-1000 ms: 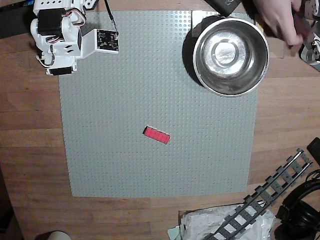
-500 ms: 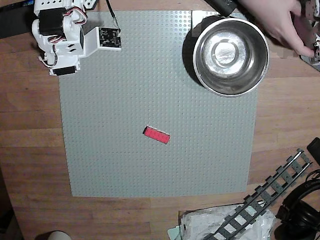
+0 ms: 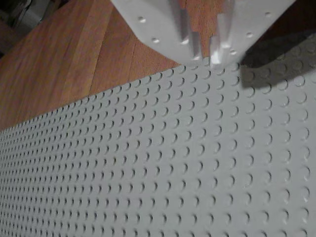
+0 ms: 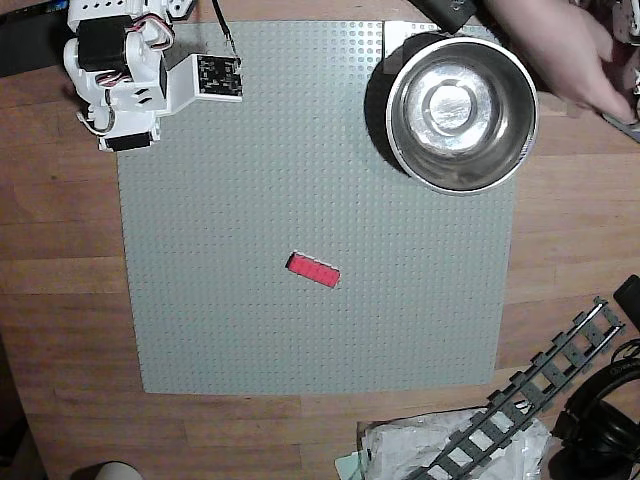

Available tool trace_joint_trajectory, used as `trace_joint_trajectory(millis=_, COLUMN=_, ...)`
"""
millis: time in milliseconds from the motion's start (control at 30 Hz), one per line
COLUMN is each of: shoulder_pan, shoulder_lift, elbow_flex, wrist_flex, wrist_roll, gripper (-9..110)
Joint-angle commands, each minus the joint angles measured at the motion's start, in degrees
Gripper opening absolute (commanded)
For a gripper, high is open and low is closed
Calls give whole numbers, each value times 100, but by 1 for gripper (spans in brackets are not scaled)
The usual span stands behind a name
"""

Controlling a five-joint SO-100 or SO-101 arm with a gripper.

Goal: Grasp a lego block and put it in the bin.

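In the wrist view the gripper (image 3: 210, 54) enters from the top edge, its two white fingers (image 3: 190, 37) nearly together with only a thin slit between the tips and nothing held between them. The tips hang low over the grey studded baseplate (image 3: 173, 168), close to its border with the wooden table (image 3: 74, 64); their shadow falls to the right on the studs.

From overhead the white arm (image 4: 125, 80) sits folded at the baseplate's (image 4: 250, 180) top left corner, partly over the table (image 4: 60, 220) and partly over the plate's edge. The gripper itself cannot be made out in that view.

The lego block (image 4: 314, 270) lies flat, slightly tilted, a little below the middle of the baseplate, well apart from the arm and with bare studs on every side. The bin (image 4: 461, 105) stands at the top right corner, its rim near the plate's top and right edges. A person's hand (image 4: 565, 45) reaches in beyond it at the upper right. A dark toy track piece (image 4: 540, 395), crumpled plastic (image 4: 400, 445) and black headphones (image 4: 605, 415) lie off the plate at the lower right.
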Motion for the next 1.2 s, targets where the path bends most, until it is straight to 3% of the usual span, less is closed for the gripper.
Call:
trace_joint_trajectory(millis=0, shoulder_pan=-246, shoulder_lift=97, elbow_flex=18, wrist_flex=-97, wrist_roll=18, gripper=0)
trace_joint_trajectory(millis=367, shoulder_pan=-132, shoulder_lift=-53, elbow_flex=-1222, wrist_flex=-844, wrist_roll=360, gripper=15)
trace_joint_trajectory(millis=633, shoulder_pan=-475, shoulder_lift=-3278, elbow_flex=-4052, wrist_flex=-1107, wrist_roll=1406, gripper=18)
trace_joint_trajectory(millis=933, shoulder_pan=-1459, shoulder_lift=-4280, elbow_flex=-4280, wrist_flex=-2241, wrist_roll=2698, gripper=31)
trace_joint_trajectory(millis=1167, shoulder_pan=-1670, shoulder_lift=-6064, elbow_flex=-4922, wrist_flex=-2602, wrist_roll=3806, gripper=32)
